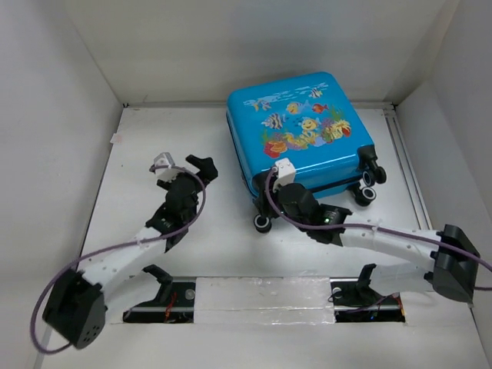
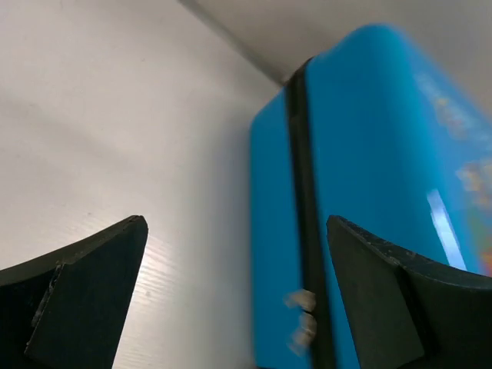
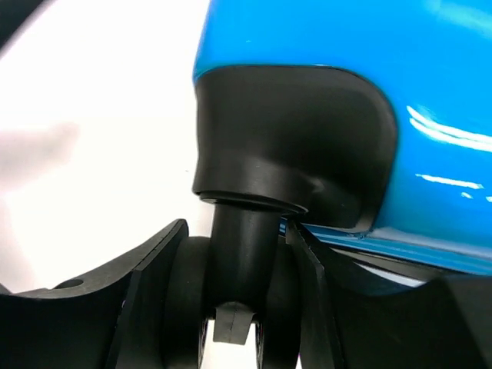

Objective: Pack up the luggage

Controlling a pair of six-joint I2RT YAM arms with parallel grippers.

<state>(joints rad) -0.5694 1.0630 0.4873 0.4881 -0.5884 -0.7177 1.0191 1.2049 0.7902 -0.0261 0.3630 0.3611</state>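
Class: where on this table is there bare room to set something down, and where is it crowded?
Bare: far-left corner, left of the luggage; near-middle, between left arm and right arm. Crowded: the luggage's near wheels, around the right gripper.

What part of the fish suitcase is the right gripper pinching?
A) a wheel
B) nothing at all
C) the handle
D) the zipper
A: the right gripper has a finger on each side of the black post of a wheel at a corner of the suitcase.
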